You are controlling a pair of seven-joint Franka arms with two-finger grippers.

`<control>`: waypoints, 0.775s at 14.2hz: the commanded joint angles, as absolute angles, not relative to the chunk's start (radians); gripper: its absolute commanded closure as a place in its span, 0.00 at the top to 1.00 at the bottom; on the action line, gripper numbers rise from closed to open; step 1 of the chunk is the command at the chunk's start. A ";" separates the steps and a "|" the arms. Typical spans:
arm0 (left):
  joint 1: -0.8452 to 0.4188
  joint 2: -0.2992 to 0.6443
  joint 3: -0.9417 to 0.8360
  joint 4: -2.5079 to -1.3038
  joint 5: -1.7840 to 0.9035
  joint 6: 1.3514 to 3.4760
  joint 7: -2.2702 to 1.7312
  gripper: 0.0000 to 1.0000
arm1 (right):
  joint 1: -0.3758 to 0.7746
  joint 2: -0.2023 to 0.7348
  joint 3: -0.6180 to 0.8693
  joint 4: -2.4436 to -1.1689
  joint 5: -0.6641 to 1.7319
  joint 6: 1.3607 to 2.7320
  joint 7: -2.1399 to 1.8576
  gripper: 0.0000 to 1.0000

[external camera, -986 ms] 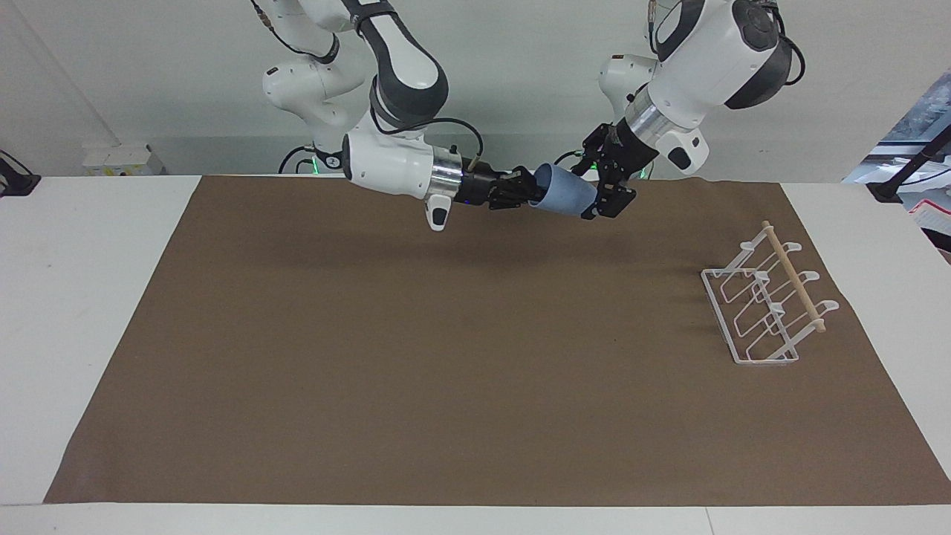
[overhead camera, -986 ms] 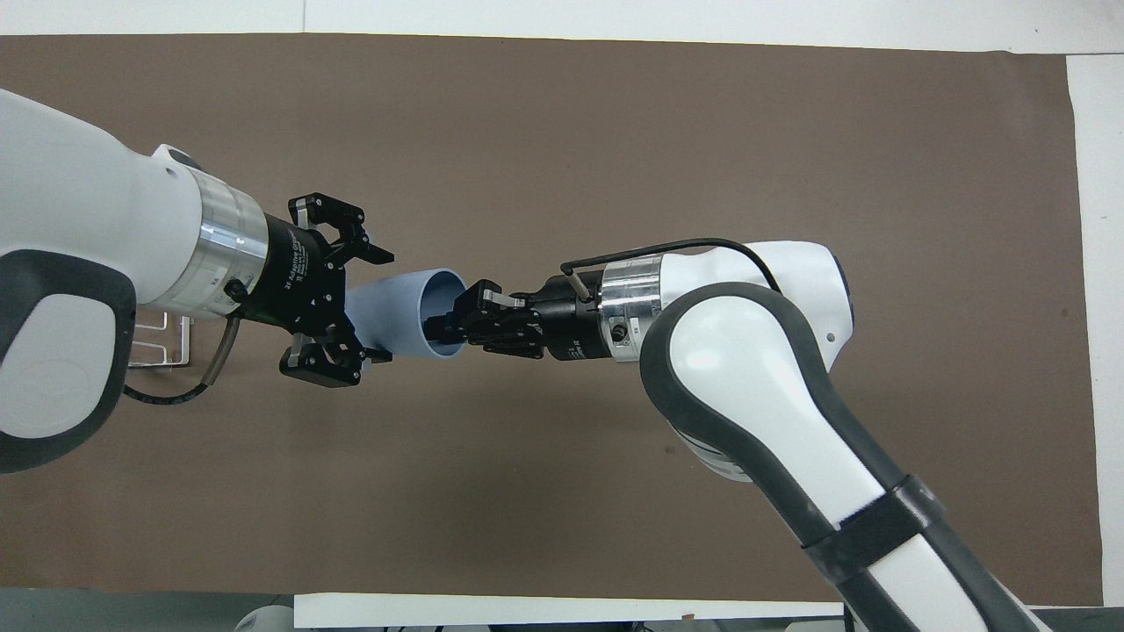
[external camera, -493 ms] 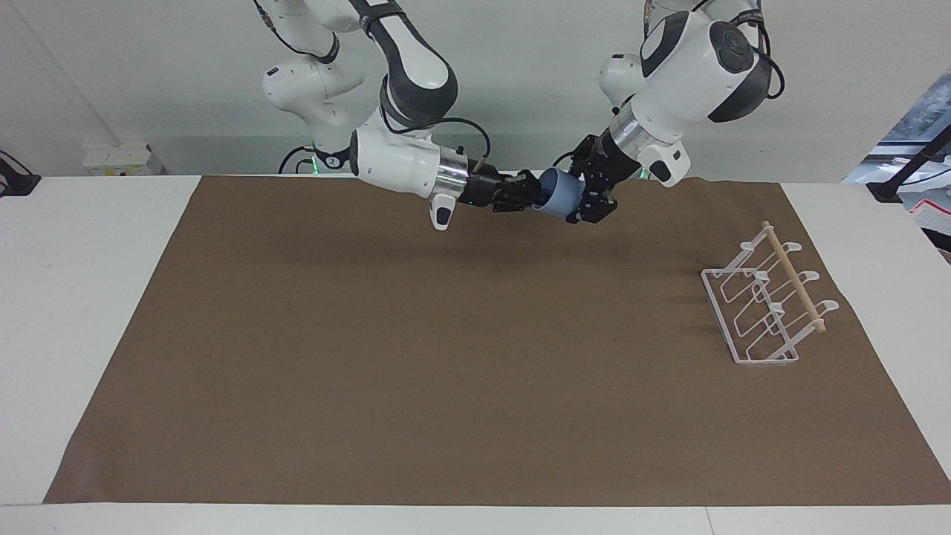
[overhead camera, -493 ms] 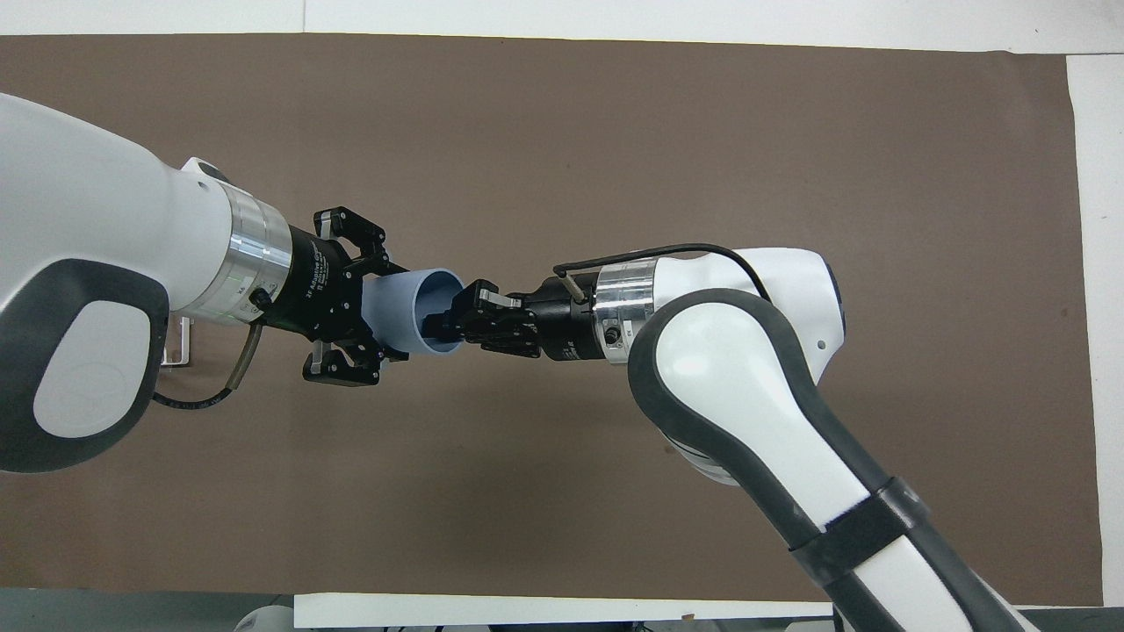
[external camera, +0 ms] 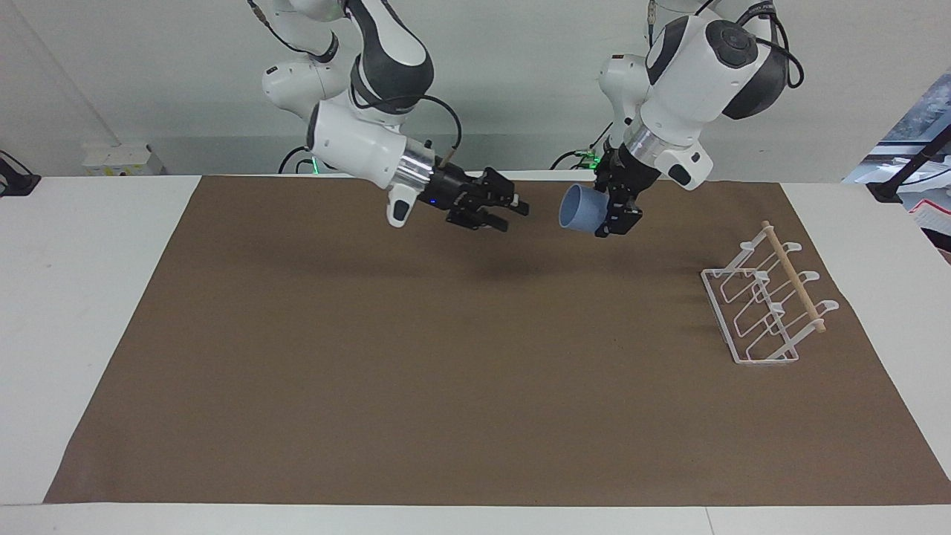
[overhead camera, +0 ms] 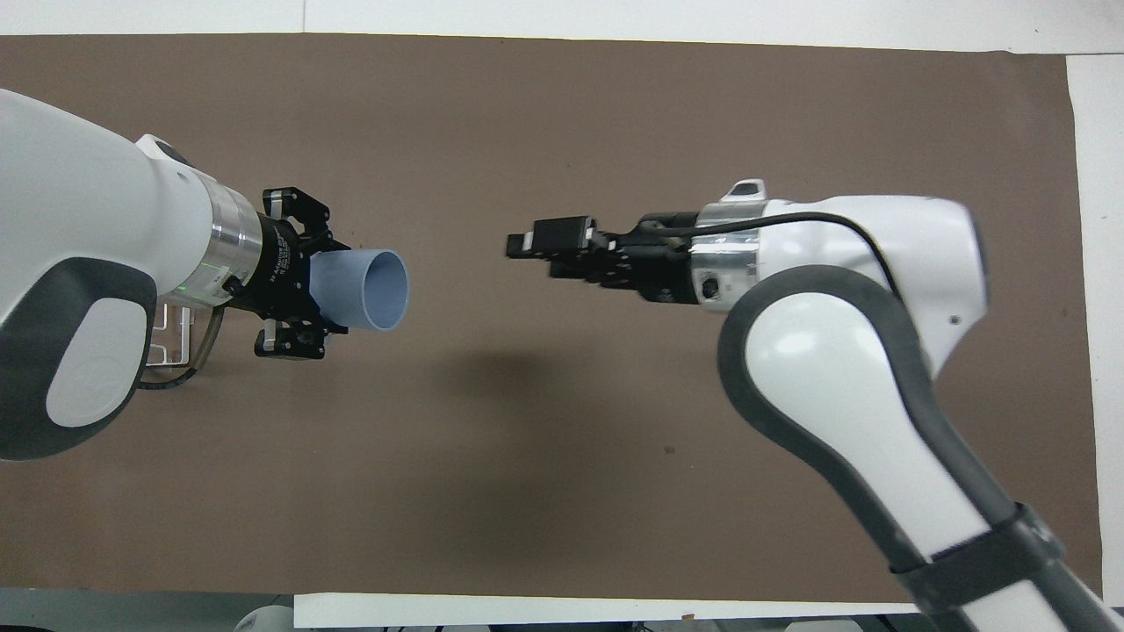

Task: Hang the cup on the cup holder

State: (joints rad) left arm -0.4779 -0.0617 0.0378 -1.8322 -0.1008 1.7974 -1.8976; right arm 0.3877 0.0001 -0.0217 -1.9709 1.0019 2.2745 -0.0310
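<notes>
Two end effectors hang over the mat (external camera: 446, 371). The right end effector (external camera: 509, 212) is empty with its fingers apart. The left end effector (external camera: 611, 204) is clamped on the base end of the cup (external camera: 581, 210), which lies sideways in the air. The holder (external camera: 769, 305) stands bare toward the left arm's end of the desk (external camera: 111, 223). I'd say the carry is the step in hand. Next, the left arm must swing over the holder and tip the cup mouth-down onto a prong.
</notes>
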 commanded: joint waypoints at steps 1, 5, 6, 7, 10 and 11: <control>-0.482 -0.055 0.040 -1.841 0.116 1.777 -1.888 0.00 | 0.258 -0.028 -0.014 -1.982 0.750 2.215 -0.032 0.99; -0.492 0.092 0.038 -1.815 0.571 1.707 -1.890 0.00 | 0.082 -0.017 -0.014 -1.849 0.263 1.957 -0.028 0.99; -0.494 0.136 0.040 -1.812 0.678 1.685 -1.890 0.00 | 0.049 -0.012 -0.014 -1.807 0.168 1.884 -0.028 0.99; -0.494 0.171 0.040 -1.812 0.798 1.655 -1.890 0.00 | 0.022 -0.020 -0.014 -1.775 0.082 1.828 -0.029 0.99; -0.492 0.315 0.043 -1.741 1.065 1.551 -1.919 0.00 | -0.005 -0.022 -0.012 -1.558 -0.062 1.538 -0.029 0.99; -0.485 0.360 0.043 -1.738 1.169 1.531 -1.965 0.00 | -0.003 -0.006 -0.014 -1.501 -0.074 1.460 -0.029 0.99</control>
State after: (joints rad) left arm -0.4799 0.2636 0.0365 -1.8025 1.0290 1.6080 -1.9213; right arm 0.0030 -0.0366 -0.0303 -1.6425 -0.0241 1.6033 -0.0326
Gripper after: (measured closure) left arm 0.203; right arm 0.004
